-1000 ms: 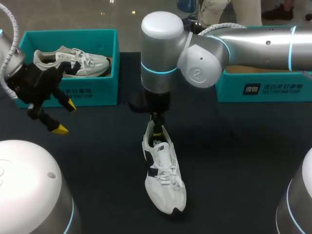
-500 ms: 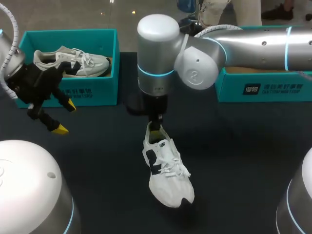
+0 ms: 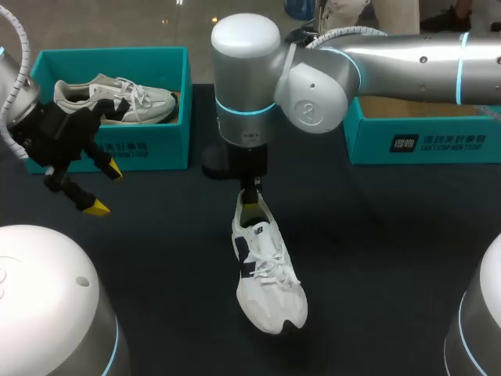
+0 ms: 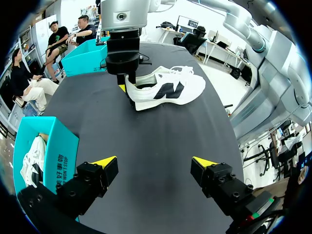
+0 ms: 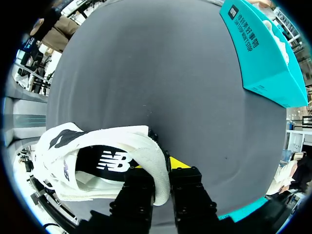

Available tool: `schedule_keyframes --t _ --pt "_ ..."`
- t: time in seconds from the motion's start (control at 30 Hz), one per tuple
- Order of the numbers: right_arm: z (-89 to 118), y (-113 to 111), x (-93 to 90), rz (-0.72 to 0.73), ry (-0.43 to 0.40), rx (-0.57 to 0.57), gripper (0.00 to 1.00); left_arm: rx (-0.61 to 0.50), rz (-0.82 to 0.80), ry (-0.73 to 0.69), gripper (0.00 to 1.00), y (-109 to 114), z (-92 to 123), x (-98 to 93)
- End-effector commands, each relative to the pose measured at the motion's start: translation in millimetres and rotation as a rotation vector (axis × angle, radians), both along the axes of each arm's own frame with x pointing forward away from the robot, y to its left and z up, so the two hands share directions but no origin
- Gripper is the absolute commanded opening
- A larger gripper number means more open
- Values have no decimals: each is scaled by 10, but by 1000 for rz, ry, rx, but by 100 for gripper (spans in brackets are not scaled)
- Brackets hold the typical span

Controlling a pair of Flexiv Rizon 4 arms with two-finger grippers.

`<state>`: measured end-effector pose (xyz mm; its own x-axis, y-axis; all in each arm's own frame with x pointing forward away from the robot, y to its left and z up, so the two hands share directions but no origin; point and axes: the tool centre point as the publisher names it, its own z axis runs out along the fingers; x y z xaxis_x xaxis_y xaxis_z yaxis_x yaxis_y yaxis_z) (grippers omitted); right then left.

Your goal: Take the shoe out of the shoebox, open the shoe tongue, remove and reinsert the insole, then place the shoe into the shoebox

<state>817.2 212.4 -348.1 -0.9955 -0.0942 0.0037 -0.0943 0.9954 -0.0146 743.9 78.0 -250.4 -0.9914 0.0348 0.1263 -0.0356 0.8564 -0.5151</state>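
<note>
A white sneaker (image 3: 266, 274) with dark side marks hangs by its heel from my right gripper (image 3: 250, 196), toe pointing toward the table's near edge. In the right wrist view the right gripper (image 5: 163, 170) is shut on the heel collar, one finger inside the shoe (image 5: 97, 161) and one outside. The left wrist view shows the sneaker (image 4: 165, 87) side-on under that gripper (image 4: 127, 92). My left gripper (image 3: 105, 189) stands open and empty in front of the left teal shoebox (image 3: 109, 145), its yellow tips wide apart (image 4: 153, 163).
The left shoebox (image 4: 56, 156) holds a second pale sneaker (image 3: 117, 98). Another teal shoebox (image 3: 423, 141) sits at the back right, behind my right arm. Dark tablecloth lies bare around the held shoe.
My right gripper has closed on the shoe's heel. The arm has shifted slightly left, and the shoe's toe has swung a little to the right. The left arm has stayed still.
</note>
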Motion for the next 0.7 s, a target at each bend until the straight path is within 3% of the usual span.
schedule_keyframes --t 0.03,0.37,0.53,0.7 --pt "661 -137 24 -2 -36 -47 0 2 0 1 100 1 2 -1" --pt "1839 -467 223 -29 -160 -127 0 2 0 1 100 1 2 -1" --pt "2233 -545 339 -36 -194 -163 0 2 0 1 100 1 2 -1" --pt "2428 -468 416 -24 -192 -185 0 2 0 1 100 1 2 -1"
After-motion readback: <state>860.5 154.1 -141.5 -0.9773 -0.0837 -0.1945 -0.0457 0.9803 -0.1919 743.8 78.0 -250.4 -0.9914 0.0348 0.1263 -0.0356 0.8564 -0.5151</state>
